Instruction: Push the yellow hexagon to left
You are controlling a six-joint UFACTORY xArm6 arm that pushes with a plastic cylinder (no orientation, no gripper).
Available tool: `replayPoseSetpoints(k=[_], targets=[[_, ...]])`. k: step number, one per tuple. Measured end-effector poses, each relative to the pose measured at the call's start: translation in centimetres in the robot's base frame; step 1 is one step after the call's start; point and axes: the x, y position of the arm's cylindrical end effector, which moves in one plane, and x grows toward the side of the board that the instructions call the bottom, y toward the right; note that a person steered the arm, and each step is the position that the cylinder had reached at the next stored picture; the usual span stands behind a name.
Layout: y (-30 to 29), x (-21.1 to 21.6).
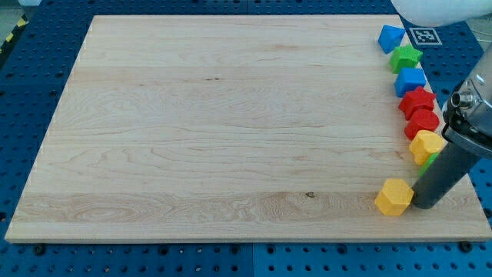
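Note:
The yellow hexagon lies on the wooden board near its bottom right corner. My tip rests on the board just to the hexagon's right, touching or almost touching it. The dark rod slants up to the view's right edge.
A column of blocks runs down the board's right edge: a blue block, a green star, a blue block, a red block, a red block, a yellow block, and a green block partly hidden behind the rod.

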Motion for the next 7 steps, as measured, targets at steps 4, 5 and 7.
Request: replayPoseSetpoints(k=[4, 5, 7], targets=[[-1.7, 0.0], [-2.3, 0.0], [-6.2, 0.0]])
